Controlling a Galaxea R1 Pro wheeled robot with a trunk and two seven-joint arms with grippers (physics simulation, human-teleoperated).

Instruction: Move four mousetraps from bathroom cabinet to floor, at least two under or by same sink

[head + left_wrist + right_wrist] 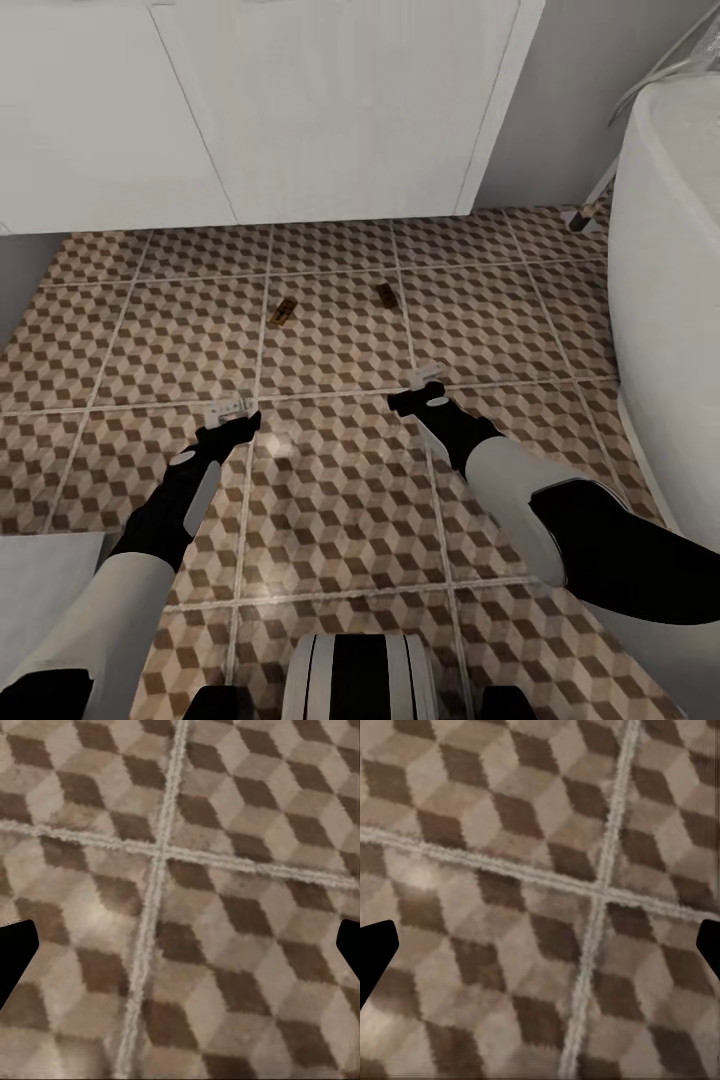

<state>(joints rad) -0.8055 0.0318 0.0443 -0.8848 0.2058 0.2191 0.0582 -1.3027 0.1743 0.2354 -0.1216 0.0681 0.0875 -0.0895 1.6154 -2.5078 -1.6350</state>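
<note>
Head view shows me two mousetraps (283, 312) (386, 294) on the bathroom floor (340, 500), beyond both grippers, near the white vanity (330, 110). Left gripper (229, 408) and right gripper (425, 377) hang above the tiles, jaws seemingly wide apart, holding nothing.

Both arms are reaching forward and down from the trunk, white upper sleeves giving way to black forearms and wrists. The left gripper (232, 408) is hanging low on the left side, its black fingers (240, 404) pointing ahead and slightly inward. The right gripper (428, 376) is sitting a little farther forward, with the right forearm angling in from the right edge of the head view. In each wrist view, dark finger tips are showing at opposite edges, far apart, with nothing between them: the left gripper (180, 960) and the right gripper (540, 956) are both standing wide apart and holding nothing.
</note>
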